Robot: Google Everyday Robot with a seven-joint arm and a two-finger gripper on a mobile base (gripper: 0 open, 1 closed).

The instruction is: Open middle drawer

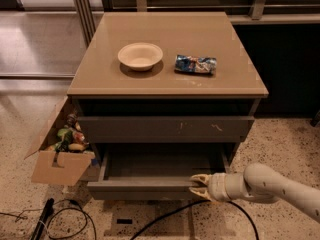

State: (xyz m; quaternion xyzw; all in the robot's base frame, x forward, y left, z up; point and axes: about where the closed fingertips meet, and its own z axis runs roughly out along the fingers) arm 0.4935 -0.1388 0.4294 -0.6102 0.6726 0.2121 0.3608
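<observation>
The middle drawer (145, 188) is pulled out of the cabinet, and its flat grey inner tray (160, 166) lies bare. Its plain dark front panel faces the camera. My gripper (199, 187) comes in from the lower right on a white arm and sits at the right end of that front panel, against its top edge. The pale fingers (200, 178) are closed on that edge, so the gripper is shut and holds the drawer front.
Above the open drawer is a shut front with scratch marks (165, 129). A white bowl (140, 55) and a blue snack bag (195, 64) rest on the cabinet top (100, 79). A cardboard box of items (62, 151) stands left; black cables (165, 219) cross the floor.
</observation>
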